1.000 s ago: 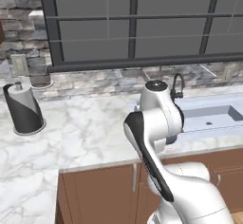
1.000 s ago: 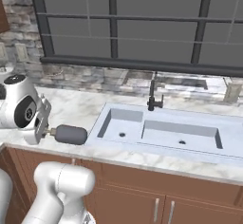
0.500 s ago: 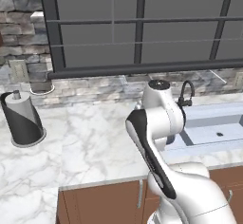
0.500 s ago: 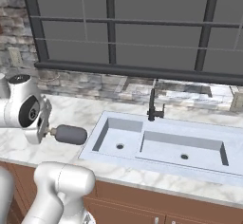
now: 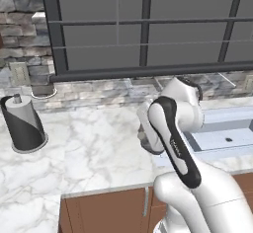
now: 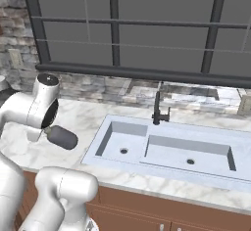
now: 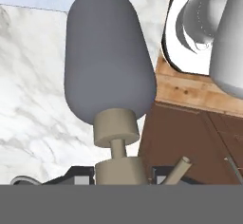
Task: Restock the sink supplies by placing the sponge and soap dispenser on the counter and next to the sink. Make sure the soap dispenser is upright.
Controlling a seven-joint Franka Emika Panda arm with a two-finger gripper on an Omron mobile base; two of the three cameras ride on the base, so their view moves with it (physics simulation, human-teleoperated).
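Closer now: smooth rounded soap dispenser (image 7: 110, 61), claw-clamped.

Ahead of me a wide dark-framed window (image 6: 147, 34) spans the far wall, its grey panes split by thin bars. Below its sill runs a band of rough grey stone backsplash (image 6: 122, 89), with stacked stone wall (image 5: 22, 15) rising to the left of the window. A pale wall outlet (image 5: 19, 73) sits in that stone. Brown wooden cabinets (image 5: 106, 212) stand beneath the marble tabletop (image 5: 94, 148). Light is even and soft.
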